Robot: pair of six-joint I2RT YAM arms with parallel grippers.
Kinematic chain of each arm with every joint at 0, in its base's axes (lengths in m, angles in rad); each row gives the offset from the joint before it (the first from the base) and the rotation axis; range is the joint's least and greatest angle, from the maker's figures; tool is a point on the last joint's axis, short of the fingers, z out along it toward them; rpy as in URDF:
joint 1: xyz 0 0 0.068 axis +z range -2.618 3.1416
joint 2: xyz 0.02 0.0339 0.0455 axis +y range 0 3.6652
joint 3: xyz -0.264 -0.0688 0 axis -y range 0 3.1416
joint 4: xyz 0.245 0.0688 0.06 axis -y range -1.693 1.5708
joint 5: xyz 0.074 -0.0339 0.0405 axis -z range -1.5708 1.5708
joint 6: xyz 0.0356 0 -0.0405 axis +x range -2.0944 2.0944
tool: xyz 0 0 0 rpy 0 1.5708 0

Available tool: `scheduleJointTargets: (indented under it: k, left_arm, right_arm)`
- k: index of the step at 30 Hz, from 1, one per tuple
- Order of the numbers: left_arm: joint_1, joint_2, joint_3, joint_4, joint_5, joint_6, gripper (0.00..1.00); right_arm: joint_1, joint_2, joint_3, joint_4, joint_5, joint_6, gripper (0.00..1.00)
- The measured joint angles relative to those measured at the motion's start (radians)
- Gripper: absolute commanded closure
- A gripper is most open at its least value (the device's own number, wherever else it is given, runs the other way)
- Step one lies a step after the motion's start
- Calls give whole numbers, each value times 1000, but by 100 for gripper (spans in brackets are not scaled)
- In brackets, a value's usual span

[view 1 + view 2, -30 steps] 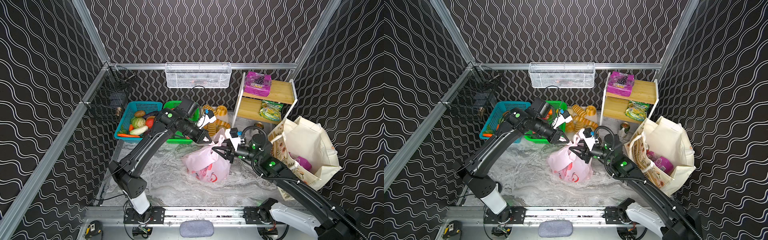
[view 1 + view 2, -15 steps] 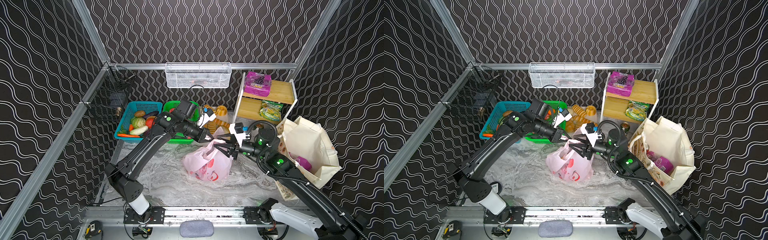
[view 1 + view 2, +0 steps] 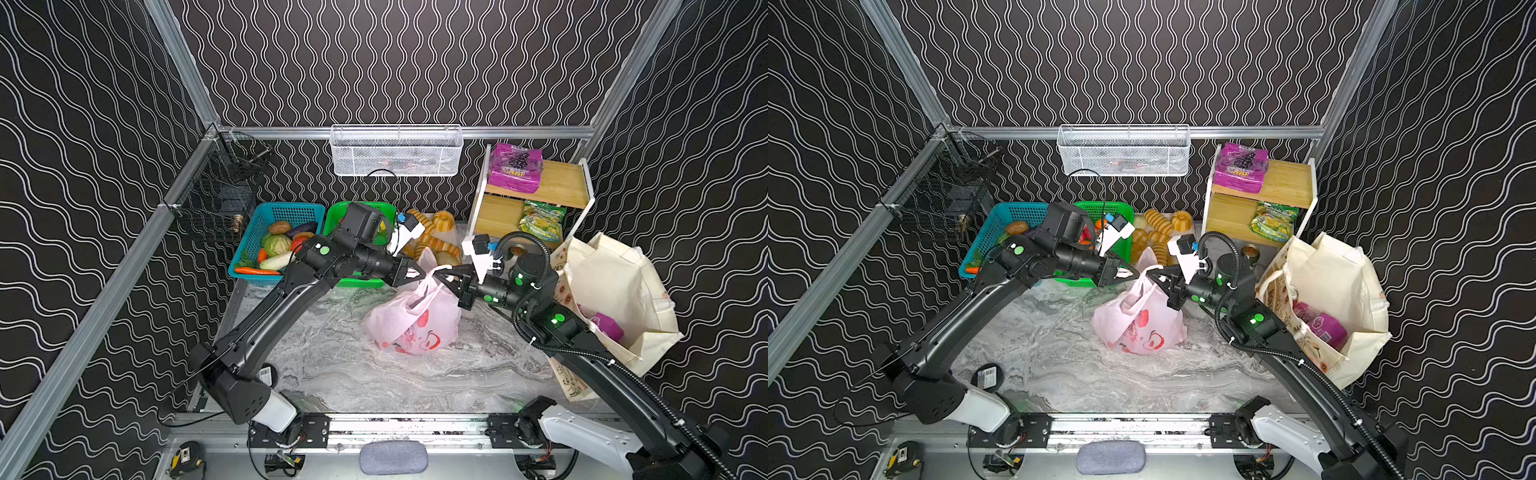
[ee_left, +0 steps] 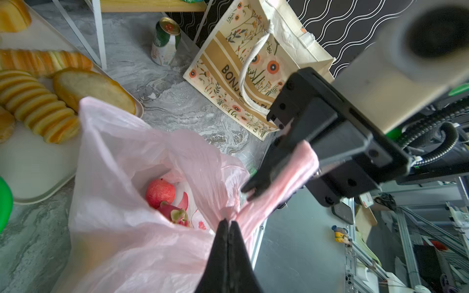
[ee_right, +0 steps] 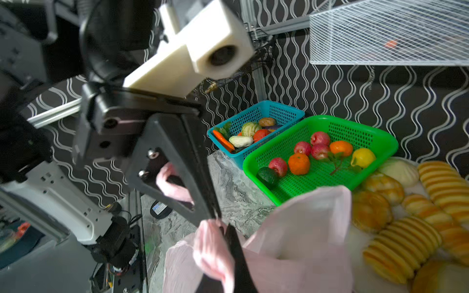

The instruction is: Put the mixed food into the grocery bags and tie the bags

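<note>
Pink plastic bag (image 3: 411, 328) sits on the marbled surface (image 3: 345, 374) near the centre in both top views, mouth up, its top bunched and drawn upward. Left claw (image 3: 419, 273) comes in from the left of the frame, fingers pressed flat together, pink film pinched at the very tip. Right claw (image 3: 444, 272) comes in from the right, closed on the bag's handle; in the left wrist view a twisted pink strip runs from the left claw's tip through the right claw's fingers (image 4: 264, 177). The two tips nearly meet above the bag. Inside the bag: a dragon fruit (image 4: 175, 214) and a red round fruit (image 4: 160, 192), touching. Cream tote (image 3: 623, 282) stands open at the right edge, a purple packet (image 3: 604, 326) in it. Grape-printed packet (image 3: 515, 168) lies on top of the wooden shelf (image 3: 561, 183), upper right. Green basket (image 5: 360, 135) holds loose round fruits
</note>
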Motion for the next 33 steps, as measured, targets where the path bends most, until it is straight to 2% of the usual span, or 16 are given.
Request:
scheduleJointTargets:
  k: [3,8,17,22,24,28,33]
  left_arm:
    - [1,-22,-55,68,3,-21,94]
    - [1,-6,-79,134,31,-45,89]
    - [1,-34,-113,217,42,-68,81]
    - [-11,-30,-123,207,28,-47,77]
    - [-28,-32,-135,213,19,-46,72]
    - [-59,-31,-125,220,-21,-42,74]
    - [-76,-11,-98,213,-90,-20,70]
  right_arm:
    - [-5,19,31,-27,34,62,100]
    - [-5,47,74,-32,8,126,100]
    - [-5,104,131,-100,51,151,100]
    - [-5,120,150,-105,61,186,100]
    - [-5,132,170,-111,61,204,100]
    - [-5,148,194,-119,72,224,100]
    - [-5,154,193,-118,79,239,100]
